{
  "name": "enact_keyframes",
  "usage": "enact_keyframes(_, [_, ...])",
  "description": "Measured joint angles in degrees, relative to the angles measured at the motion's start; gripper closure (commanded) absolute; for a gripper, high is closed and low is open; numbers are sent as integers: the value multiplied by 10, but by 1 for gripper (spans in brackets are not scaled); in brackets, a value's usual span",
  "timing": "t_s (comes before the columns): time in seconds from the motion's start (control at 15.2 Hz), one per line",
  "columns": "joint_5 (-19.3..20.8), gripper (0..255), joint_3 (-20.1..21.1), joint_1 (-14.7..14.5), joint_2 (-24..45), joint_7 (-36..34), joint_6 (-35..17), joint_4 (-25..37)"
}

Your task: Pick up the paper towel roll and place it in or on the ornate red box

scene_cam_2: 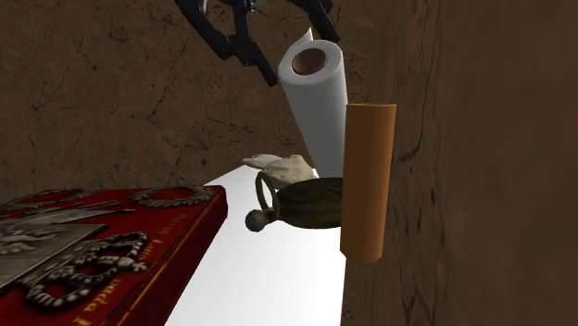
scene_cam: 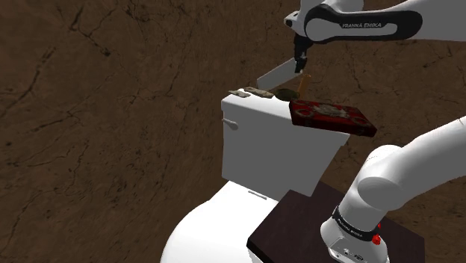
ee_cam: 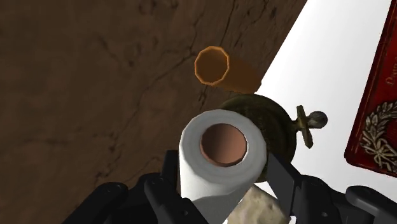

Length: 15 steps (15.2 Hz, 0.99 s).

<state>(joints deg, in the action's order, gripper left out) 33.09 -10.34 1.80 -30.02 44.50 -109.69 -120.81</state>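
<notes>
The white paper towel roll (scene_cam: 277, 75) (scene_cam_2: 316, 94) (ee_cam: 219, 160) with a brown core hangs tilted above the back end of the white toilet tank lid (scene_cam: 254, 110) (scene_cam_2: 269, 269). My gripper (scene_cam: 301, 63) (scene_cam_2: 278, 37) (ee_cam: 226, 183) is shut on it, one black finger on each side. The ornate red box (scene_cam: 332, 117) (scene_cam_2: 93, 243) (ee_cam: 378, 114), with silver wreath reliefs, lies flat on the lid's other end, apart from the roll.
Under the roll, a dark round watch-like object (scene_cam_2: 310, 204) (ee_cam: 270, 124) and a beige lump (scene_cam_2: 285, 169) (ee_cam: 261, 207) sit on the lid; an upright orange cylinder stands just off its edge. A brown wall stands behind. The toilet bowl (scene_cam: 209, 231) lies below.
</notes>
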Motion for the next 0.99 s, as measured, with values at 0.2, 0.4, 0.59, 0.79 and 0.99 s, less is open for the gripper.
enact_keyframes(0.2, [5,255,4,6,-70,10,22,-47])
enact_keyframes(0.4, [9,255,7,13,-139,23,45,-89])
enact_keyframes(0.59, [12,255,5,21,-206,44,71,-123])
enact_keyframes(0.79, [8,255,18,27,-274,56,108,-153])
enact_keyframes(0.99, [9,255,19,35,-334,80,143,-172])
